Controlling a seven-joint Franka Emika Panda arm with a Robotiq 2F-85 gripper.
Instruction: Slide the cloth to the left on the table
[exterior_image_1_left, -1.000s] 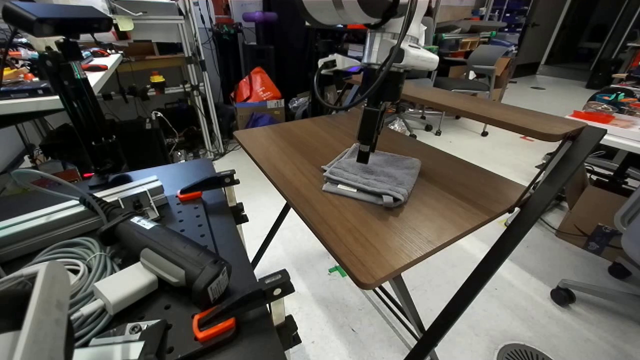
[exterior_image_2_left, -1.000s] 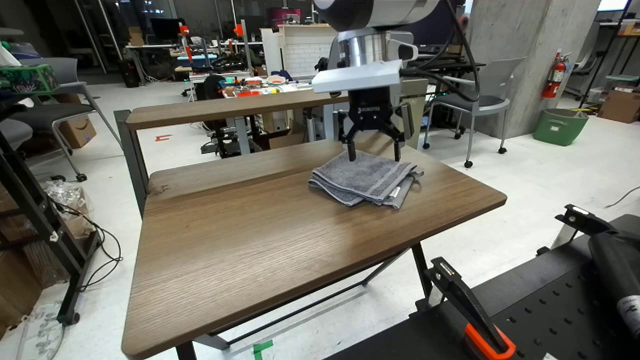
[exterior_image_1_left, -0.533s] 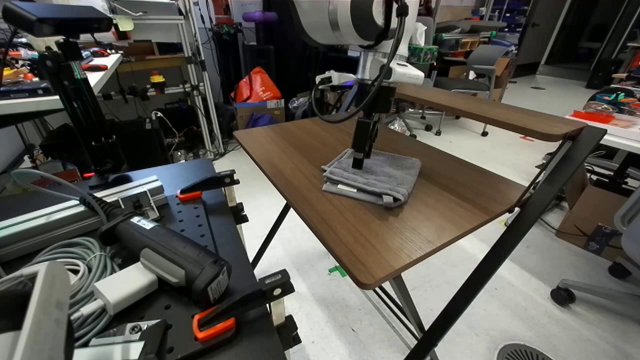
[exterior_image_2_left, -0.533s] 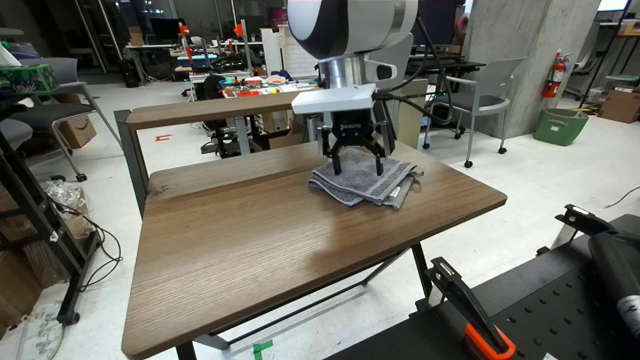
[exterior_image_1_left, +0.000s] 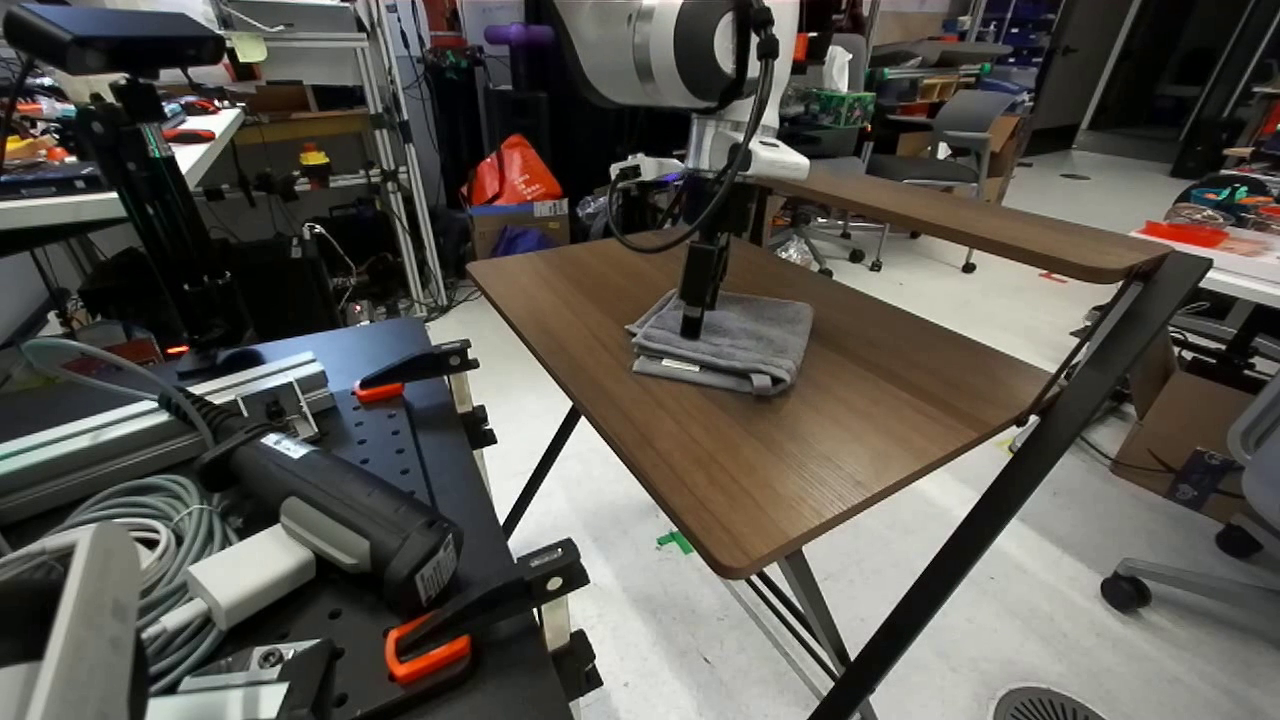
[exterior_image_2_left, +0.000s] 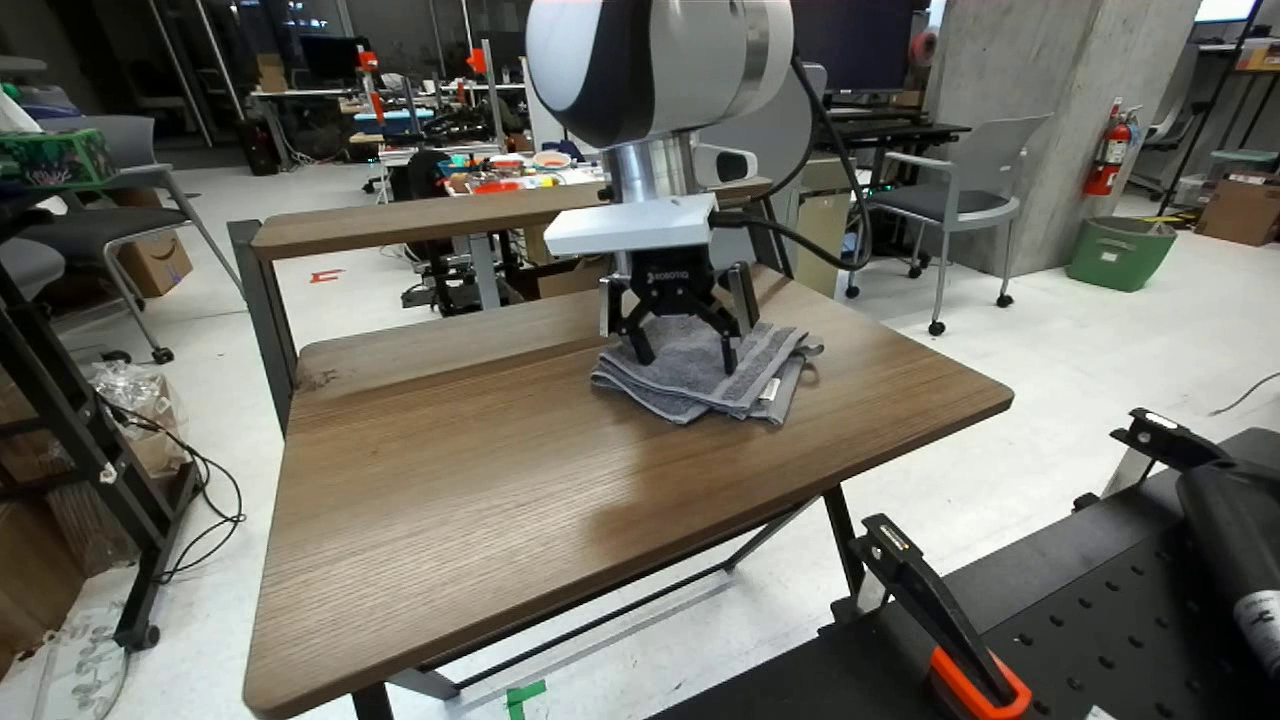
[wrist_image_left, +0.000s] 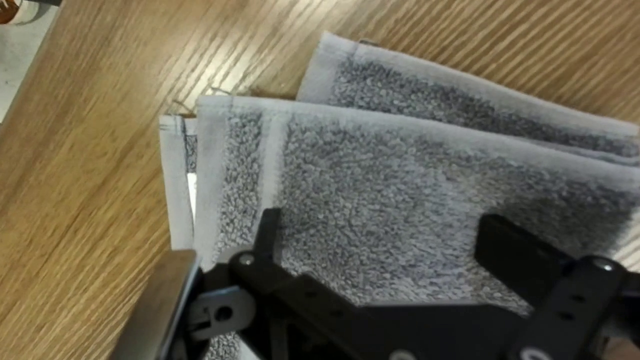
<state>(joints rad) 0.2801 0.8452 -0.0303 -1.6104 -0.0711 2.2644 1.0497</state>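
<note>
In the wrist view the gripper (wrist_image_left: 381, 217), its 2 black fingers spread apart on the cloth (wrist_image_left: 395, 165), hides the cloth's lower part, and the frame crops the cloth's right end; how firmly the fingertips press is hard to make out. The cloth, looped grey pile with smooth pale hems, lies folded roughly square on the wood-grained tabletop (exterior_image_2_left: 440, 470).

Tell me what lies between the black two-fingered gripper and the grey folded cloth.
Nothing visible: in an exterior view, the black two-fingered gripper appears to rest both fingertips on the grey folded cloth.
</note>
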